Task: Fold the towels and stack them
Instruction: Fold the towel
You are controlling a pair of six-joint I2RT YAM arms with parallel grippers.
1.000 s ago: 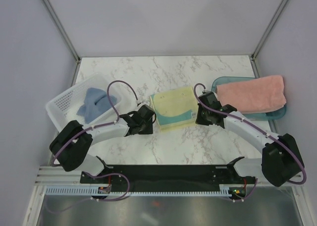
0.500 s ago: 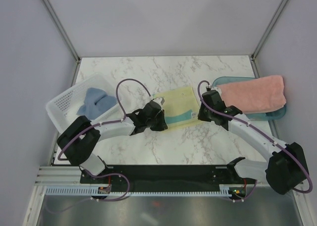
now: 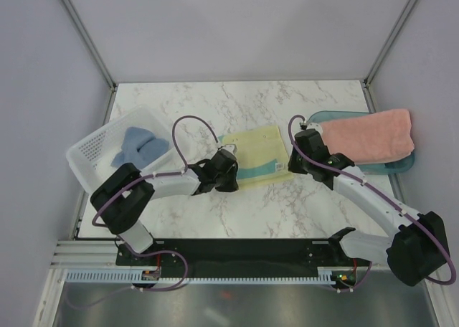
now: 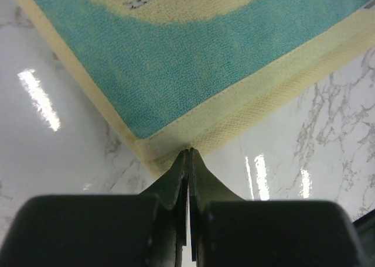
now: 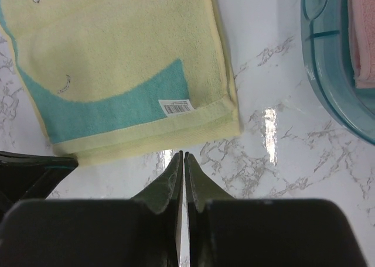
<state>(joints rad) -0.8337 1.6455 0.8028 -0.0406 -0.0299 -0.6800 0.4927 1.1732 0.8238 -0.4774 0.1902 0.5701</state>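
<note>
Fingers (image 5: 171, 182) near towel (image 5: 117, 50) tag (image 5: 176, 106), seemingly barcoded

Yellow-and-teal towel (image 3: 257, 149): folded flat, slightly rotated, at mid-width of the table (image 3: 237, 105); teal band along its near edge, white barcode label near the near right corner. Pink towel (image 3: 366, 137): folded, lying across the tray (image 3: 401, 166) at the right edge. Blue-grey towel (image 3: 140, 146): crumpled, inside the basket (image 3: 86, 155) at the left edge.
</note>
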